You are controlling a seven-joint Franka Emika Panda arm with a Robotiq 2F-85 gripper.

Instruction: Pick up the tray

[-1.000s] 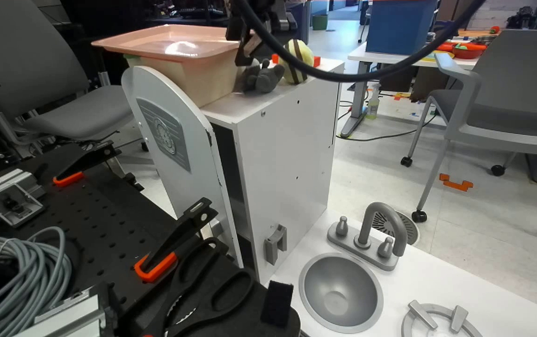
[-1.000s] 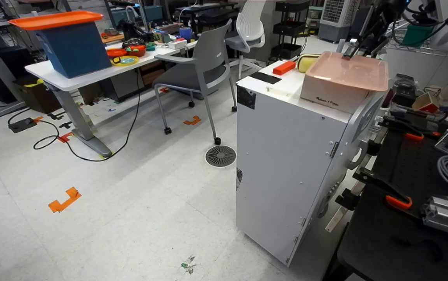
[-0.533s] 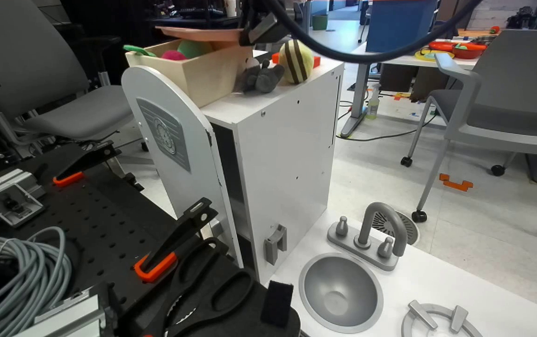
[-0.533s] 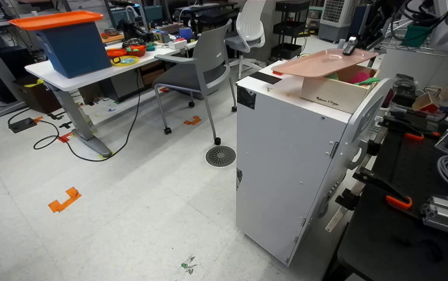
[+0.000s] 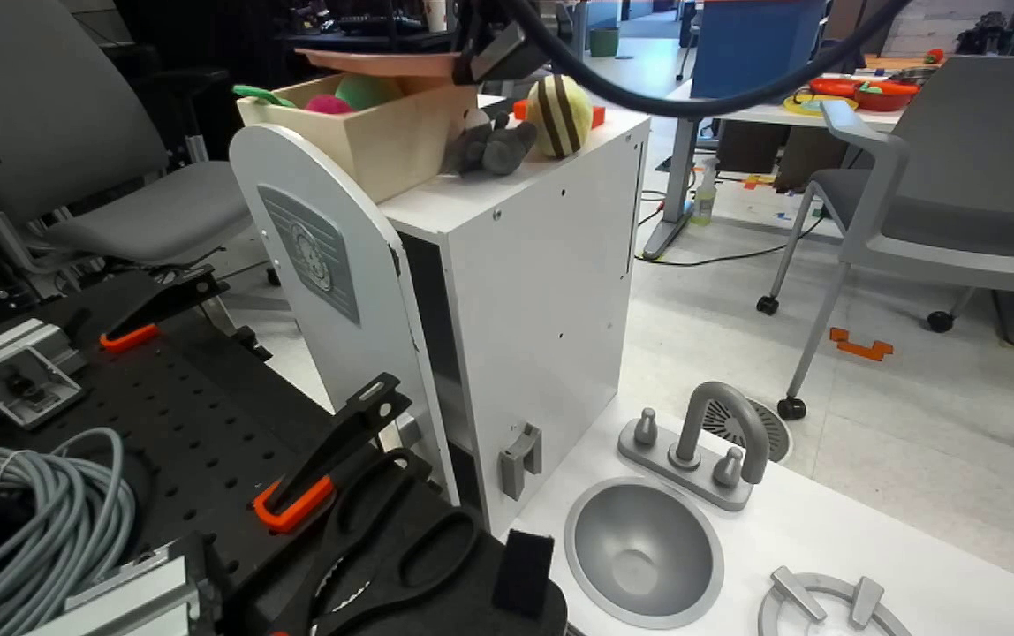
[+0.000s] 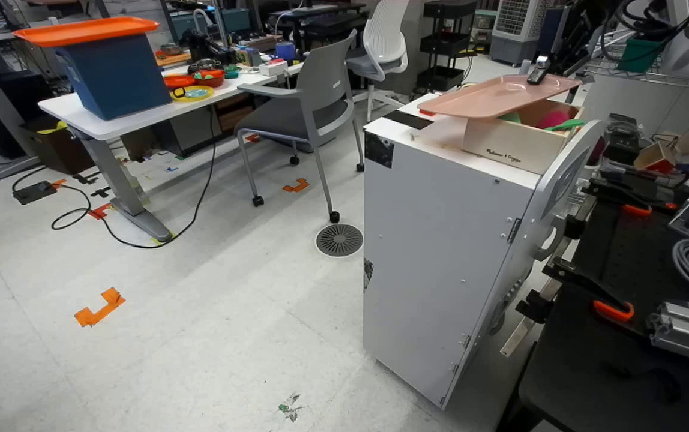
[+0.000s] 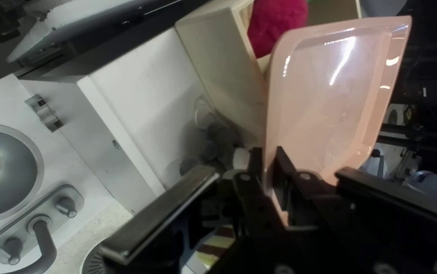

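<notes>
Well, the wide, shallow, salmon-pink plastic tray (image 6: pixel 488 99) was up high, with its edge pinched in the black robot gripper (image 7: pixel 270 163). Part of the tray was over an open, pale wooden box (image 5: pixel 383 155), and part stuck out past the box. I could not tell if the two touched. Inside the box were a round, fuzzy, dark-pink thing (image 7: pixel 275 23) and a green thing (image 5: pixel 370 92). The box stood on top of a tall white cabinet (image 5: pixel 551 265). Next to the box were a dark-grey toy (image 5: pixel 504 148) and a yellow toy with brown stripes (image 5: pixel 558 115).
</notes>
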